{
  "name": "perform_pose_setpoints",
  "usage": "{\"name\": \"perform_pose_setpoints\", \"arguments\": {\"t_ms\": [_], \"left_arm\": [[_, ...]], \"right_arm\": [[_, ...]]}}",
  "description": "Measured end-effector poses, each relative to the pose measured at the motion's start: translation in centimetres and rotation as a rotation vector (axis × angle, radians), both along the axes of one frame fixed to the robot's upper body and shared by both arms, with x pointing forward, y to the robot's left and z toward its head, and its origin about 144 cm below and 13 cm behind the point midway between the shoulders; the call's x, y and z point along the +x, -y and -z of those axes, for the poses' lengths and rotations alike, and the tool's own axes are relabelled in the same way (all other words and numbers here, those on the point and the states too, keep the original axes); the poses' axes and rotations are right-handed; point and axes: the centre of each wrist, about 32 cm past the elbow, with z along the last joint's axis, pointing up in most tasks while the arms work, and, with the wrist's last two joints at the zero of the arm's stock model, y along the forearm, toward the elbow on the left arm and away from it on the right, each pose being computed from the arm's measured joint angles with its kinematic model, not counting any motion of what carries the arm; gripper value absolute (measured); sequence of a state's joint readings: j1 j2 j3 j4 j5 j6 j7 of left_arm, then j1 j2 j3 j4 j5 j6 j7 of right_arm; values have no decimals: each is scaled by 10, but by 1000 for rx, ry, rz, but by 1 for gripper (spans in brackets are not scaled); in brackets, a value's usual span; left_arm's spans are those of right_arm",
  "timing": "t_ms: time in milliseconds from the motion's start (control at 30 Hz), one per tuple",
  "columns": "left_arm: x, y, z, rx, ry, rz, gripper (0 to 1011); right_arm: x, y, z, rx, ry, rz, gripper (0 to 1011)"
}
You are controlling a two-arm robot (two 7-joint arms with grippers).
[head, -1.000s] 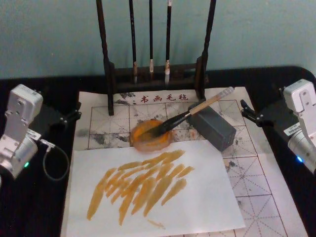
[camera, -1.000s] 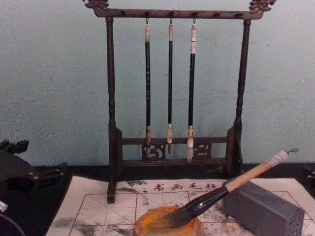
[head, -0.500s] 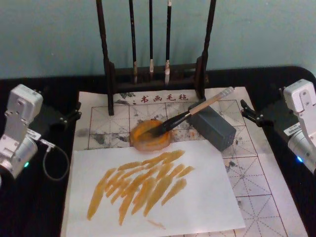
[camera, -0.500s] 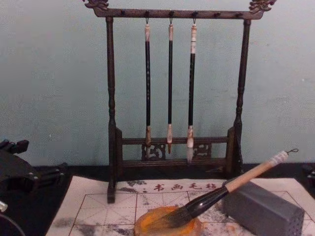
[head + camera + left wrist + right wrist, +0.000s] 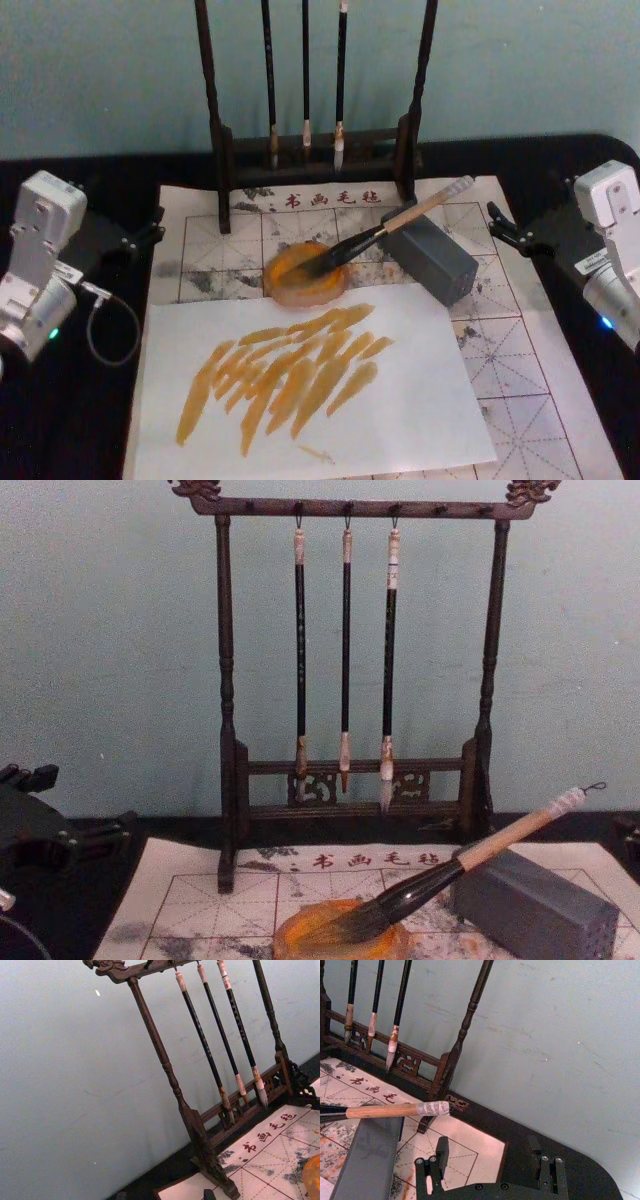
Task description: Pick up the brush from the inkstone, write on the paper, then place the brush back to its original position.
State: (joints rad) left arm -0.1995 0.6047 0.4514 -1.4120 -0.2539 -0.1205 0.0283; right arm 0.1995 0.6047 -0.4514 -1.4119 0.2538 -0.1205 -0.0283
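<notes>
Two arms: left gripper [image 5: 152, 226], right gripper [image 5: 497, 225] parked at tabletop [image 5: 80, 440] sides, fingers wide, empty.
Brush [image 5: 385, 232]: tip in inkstone [image 5: 290, 285], handle propped on grey block [image 5: 440, 262] for grasping.

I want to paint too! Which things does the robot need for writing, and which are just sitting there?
Needed: brush, grey block under the brush handle, orange dish, white sheet with orange strokes, gridded sheet under it, left gripper and right gripper, both parked at the sides.

Just there: rack, three thin brushes.
</notes>
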Motion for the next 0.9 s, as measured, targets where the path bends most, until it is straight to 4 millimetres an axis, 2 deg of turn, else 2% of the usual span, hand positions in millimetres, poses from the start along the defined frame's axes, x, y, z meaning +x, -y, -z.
{"name": "perform_pose_setpoints", "arguments": {"t_ms": [900], "left_arm": [[0, 0, 0, 0, 0, 0, 1001]], "right_arm": [[0, 0, 0, 0, 0, 0, 1000]]}}
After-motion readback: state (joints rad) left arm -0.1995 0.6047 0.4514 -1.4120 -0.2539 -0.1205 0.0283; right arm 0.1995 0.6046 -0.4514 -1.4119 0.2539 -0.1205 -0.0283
